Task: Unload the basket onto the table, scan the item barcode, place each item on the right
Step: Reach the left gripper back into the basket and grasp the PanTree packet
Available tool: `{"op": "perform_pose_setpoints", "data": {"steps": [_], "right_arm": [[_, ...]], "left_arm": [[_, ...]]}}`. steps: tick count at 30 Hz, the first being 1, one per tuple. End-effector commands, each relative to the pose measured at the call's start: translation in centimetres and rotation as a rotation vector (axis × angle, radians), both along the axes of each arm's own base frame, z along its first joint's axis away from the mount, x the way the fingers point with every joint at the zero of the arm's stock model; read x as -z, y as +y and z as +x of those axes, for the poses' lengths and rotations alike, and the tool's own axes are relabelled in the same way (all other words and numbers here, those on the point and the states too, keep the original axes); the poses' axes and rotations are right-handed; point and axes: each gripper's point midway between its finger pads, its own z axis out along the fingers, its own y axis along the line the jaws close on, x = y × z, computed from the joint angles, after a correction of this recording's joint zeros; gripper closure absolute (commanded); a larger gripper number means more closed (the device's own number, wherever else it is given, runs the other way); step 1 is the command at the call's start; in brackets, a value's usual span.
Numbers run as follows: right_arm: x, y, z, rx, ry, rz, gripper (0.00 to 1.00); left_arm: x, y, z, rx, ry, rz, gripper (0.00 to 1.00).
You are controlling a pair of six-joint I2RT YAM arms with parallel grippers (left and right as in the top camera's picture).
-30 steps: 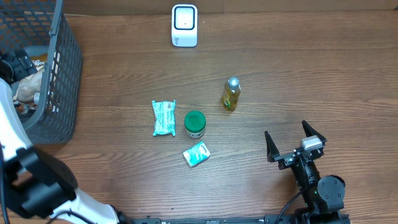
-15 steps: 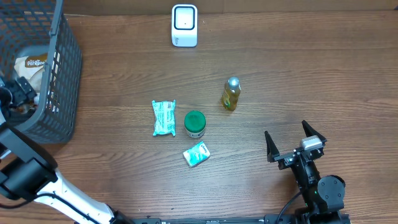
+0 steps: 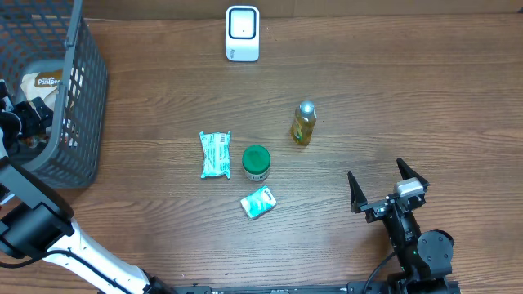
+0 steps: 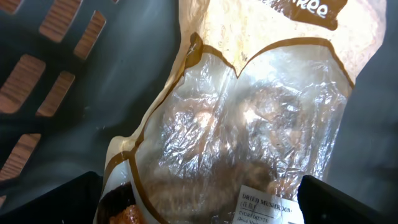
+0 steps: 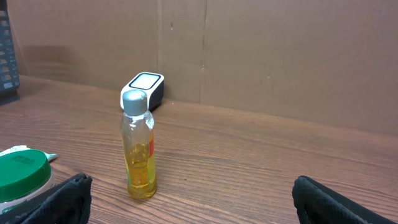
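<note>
A clear bag of dried mushrooms [image 4: 249, 124] with a tan printed top and a white label lies in the grey basket [image 3: 82, 98] at the far left. My left gripper [image 4: 205, 205] hangs open just above the bag, one finger on each side of its lower end; from overhead the left gripper [image 3: 23, 118] is inside the basket beside the bag [image 3: 49, 82]. The white scanner [image 3: 243, 33] stands at the table's far edge. My right gripper [image 3: 380, 181] is open over bare table at the near right, facing the scanner [image 5: 144, 87].
A yellow-liquid bottle [image 3: 303, 123] stands right of centre, also ahead of the right gripper [image 5: 193, 205]. A green-lidded jar [image 3: 256, 162], a white-green packet [image 3: 216, 153] and a small box [image 3: 258, 202] lie mid-table. The basket's walls hem in the left gripper.
The left arm has shifted toward the near side of the basket, uncovering the bag's printed top. The right arm has not moved.
</note>
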Motion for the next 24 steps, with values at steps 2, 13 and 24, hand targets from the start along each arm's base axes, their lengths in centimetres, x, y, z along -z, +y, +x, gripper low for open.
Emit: {"op": "perform_pose_setpoints", "data": {"steps": [2,13,24], "right_arm": [[0.2,-0.2,0.1,0.009,-0.001,0.002,0.00],[0.2,-0.2,0.1,0.009,-0.001,0.002,0.00],[0.2,-0.2,0.1,0.009,-0.001,0.002,0.00]], "left_arm": [[-0.3,0.5,0.5,-0.008,-0.036,-0.006,0.00],[0.3,1.5,0.3,-0.037,-0.025,0.044,0.00],[5.4,-0.1,-0.7,-0.028,-0.027,0.012,0.00]]}}
